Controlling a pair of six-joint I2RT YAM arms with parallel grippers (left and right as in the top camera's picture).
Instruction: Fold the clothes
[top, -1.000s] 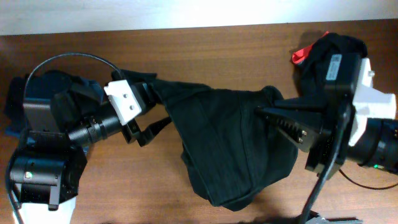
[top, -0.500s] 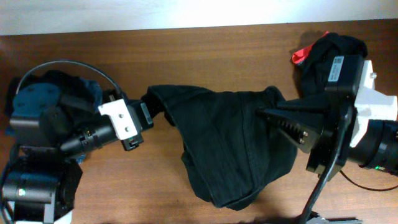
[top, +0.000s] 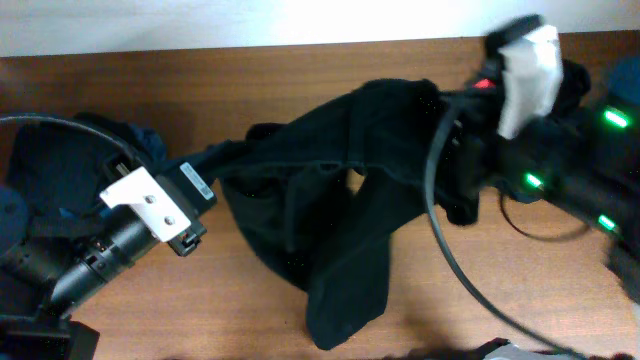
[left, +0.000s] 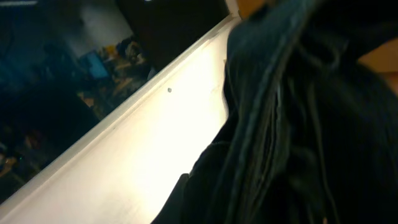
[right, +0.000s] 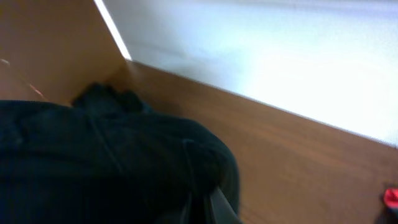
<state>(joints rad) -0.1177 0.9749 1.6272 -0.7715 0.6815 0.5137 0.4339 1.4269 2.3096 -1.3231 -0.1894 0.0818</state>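
Observation:
A large black garment (top: 340, 200) of the clothes is stretched between my two grippers, and its lower part droops onto the wooden table (top: 300, 70). My left gripper (top: 228, 165) is shut on its left edge. My right gripper (top: 452, 112) is shut on the right end, raised and blurred. In the left wrist view, black folds (left: 298, 124) fill the right side and hide the jaws. In the right wrist view, the garment (right: 106, 168) bunches over the jaws, and one grey finger (right: 221, 208) pokes out beneath it.
A dark heap of clothes with blue in it (top: 120, 135) lies at the left rear beside my left arm. A red-edged piece (top: 486, 83) and more black fabric (top: 580, 80) sit at the right rear behind my right arm. A black cable (top: 450, 260) loops over the table's right half.
My left gripper closed on the garment's left edge and rose, shifting slightly left. My right arm sank a little and swung rearward, taking the garment's right end along.

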